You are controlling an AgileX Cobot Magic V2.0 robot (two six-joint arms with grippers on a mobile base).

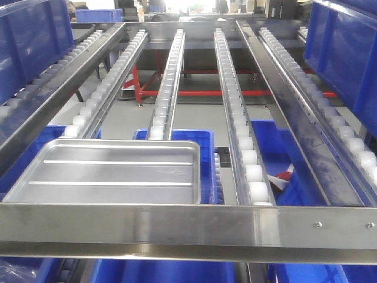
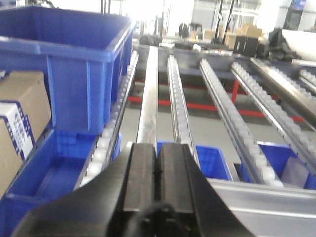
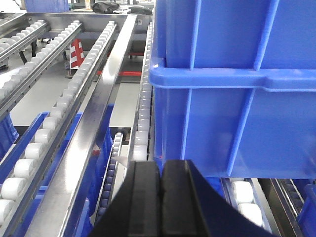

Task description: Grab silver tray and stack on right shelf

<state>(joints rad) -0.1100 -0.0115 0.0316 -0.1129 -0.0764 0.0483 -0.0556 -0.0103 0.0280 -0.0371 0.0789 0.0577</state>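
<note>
Silver tray (image 1: 112,174) lies flat on white rollers (image 1: 166,88), front-left of the rack level, just behind front bar (image 1: 188,227). Left fingers (image 2: 140,173) and right fingers (image 3: 145,197) are pressed together, empty. Probably the reach stage: spread fingers first, come in low, pinch raised rim squarely, lift level, clear blue bin (image 3: 237,74).
</note>
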